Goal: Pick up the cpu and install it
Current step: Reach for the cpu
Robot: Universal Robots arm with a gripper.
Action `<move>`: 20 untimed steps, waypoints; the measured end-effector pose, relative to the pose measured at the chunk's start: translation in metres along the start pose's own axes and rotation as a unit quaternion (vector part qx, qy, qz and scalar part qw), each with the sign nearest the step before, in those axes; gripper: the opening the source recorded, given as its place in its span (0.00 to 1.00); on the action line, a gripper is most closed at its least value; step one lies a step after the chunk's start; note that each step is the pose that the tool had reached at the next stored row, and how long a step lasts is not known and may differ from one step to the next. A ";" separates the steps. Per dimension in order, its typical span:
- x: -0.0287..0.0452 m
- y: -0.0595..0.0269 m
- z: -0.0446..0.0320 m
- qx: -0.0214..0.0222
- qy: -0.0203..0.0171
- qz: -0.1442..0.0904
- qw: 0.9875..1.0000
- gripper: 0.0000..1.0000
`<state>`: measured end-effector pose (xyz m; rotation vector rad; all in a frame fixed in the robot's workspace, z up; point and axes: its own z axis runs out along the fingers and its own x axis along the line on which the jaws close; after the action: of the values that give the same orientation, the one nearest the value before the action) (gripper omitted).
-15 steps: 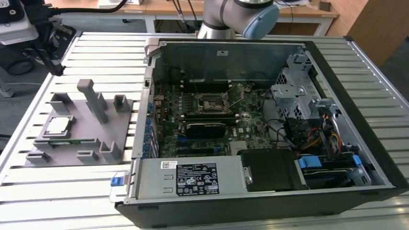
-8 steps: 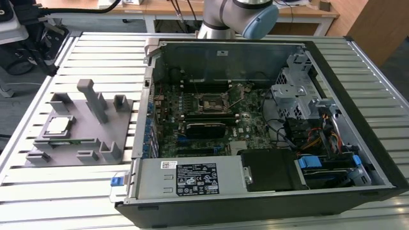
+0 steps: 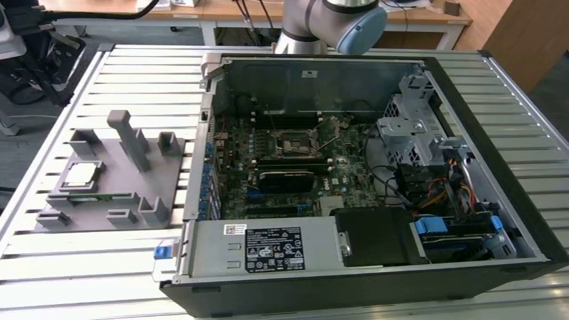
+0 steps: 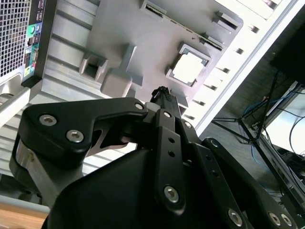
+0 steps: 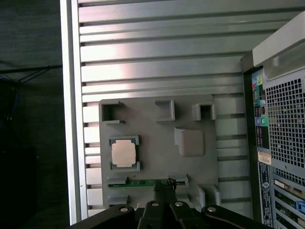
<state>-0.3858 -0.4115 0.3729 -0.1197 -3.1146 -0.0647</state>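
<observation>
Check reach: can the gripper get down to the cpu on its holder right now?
Probably yes. The cpu lies face up on the grey plate with nothing over it. The gripper hangs over the plate, and the tall post stands apart from the cpu.

No print is clear enough to read. In the exterior view, a black rectangular sticker with white marks point(image 3: 274, 249) lies on the silver metal power supply box point(image 3: 222, 257) at the near edge of the open black computer case point(image 3: 356, 290). A small white sticker point(image 3: 234, 229) sits just beside it. In the first wrist view, a narrow black label point(image 5: 263, 171) stands beside the case's perforated rear panel point(image 5: 286, 119).
</observation>
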 end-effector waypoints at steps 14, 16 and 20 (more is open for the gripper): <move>0.0202 -0.0016 0.0017 0.000 0.000 0.000 1.000 0.11; 0.0220 -0.0018 0.0020 0.000 0.000 0.000 1.000 0.11; 0.0261 -0.0021 0.0026 0.000 0.000 0.000 1.000 0.11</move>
<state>-0.4121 -0.4115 0.3709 -0.1197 -3.1146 -0.0647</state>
